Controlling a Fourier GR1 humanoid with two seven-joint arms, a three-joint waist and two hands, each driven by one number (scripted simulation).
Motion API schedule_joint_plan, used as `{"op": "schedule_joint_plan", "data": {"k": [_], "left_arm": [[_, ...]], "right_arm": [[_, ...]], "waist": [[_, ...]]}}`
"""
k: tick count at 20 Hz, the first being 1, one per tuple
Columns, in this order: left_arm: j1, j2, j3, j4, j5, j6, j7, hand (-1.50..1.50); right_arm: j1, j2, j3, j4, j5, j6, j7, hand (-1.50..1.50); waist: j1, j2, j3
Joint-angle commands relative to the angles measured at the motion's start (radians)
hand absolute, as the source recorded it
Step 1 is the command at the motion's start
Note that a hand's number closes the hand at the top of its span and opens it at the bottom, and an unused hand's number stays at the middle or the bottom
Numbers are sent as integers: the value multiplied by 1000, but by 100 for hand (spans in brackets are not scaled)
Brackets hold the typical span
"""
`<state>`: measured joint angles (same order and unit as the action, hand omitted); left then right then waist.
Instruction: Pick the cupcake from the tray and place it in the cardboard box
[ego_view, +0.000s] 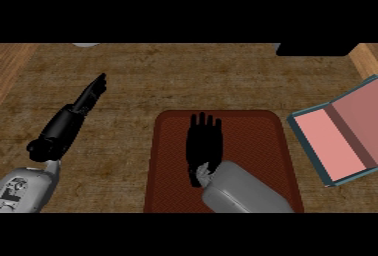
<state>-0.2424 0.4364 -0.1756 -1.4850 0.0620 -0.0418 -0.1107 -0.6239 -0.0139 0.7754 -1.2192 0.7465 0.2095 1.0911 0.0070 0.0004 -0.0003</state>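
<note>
Searching the head view for the cupcake gives no result; it may lie under the right hand (204, 142), which lies flat over the reddish-brown tray (262, 150), fingers straight and together. The pink-lined box (341, 137) sits just right of the tray, apart from it. The left hand (90, 96) hovers left over the wooden counter (184, 75), fingers straight, holding nothing.

My right robot hand (204, 142) lies flat, fingers straight and pointing away; my left robot hand (90, 97) is edge-on, fingers straight, forearm angled outward.
</note>
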Motion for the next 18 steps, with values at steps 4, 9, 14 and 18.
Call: {"op": "schedule_joint_plan", "data": {"k": [4,9,14,18], "left_arm": [[1,-26,18,-45,-17,-4,42,0],[0,-69,15,-45,-64,-6,75,0],[-3,-87,42,-24,-94,-15,47,0],[-39,-97,64,18,-100,-38,41,0]], "right_arm": [[39,13,-22,75,59,-3,61,-150],[50,13,-8,46,18,-39,63,-150],[34,14,24,180,103,-127,-144,150],[33,13,10,171,204,-143,-167,150]], "waist": [[-3,-1,0],[-1,-1,0],[-2,0,0],[-8,0,0]]}}
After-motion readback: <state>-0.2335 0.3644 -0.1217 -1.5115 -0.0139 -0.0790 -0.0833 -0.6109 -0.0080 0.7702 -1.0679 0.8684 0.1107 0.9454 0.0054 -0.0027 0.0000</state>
